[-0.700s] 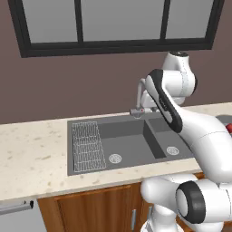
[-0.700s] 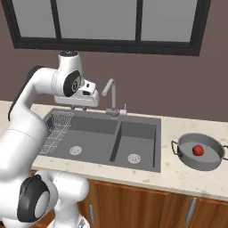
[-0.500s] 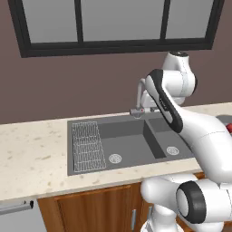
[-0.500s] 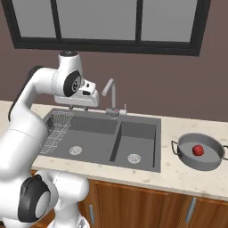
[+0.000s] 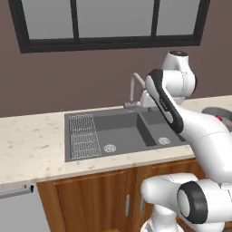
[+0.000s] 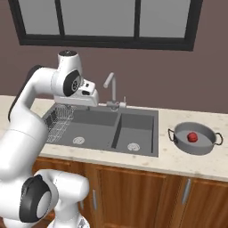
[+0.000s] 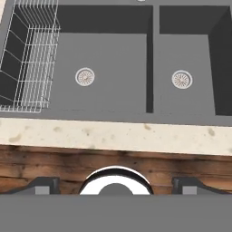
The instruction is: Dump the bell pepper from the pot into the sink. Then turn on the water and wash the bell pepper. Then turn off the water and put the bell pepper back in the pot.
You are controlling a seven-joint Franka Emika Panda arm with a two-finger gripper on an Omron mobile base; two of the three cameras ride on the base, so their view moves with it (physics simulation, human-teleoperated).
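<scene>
Ahead of me a dull brown wall point(image 6: 178, 75) carries a wide window point(image 6: 102, 20) in a black frame. Below it runs my speckled cream surface point(image 5: 31, 145), over wooden cabinet doors point(image 6: 133, 191) with slim metal handles. At far left sits a grey appliance front point(image 5: 16, 210).

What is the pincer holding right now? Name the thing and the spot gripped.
Nothing. The pincer is open and empty in front of the counter; the bell pepper sits in the pot on the counter.
</scene>
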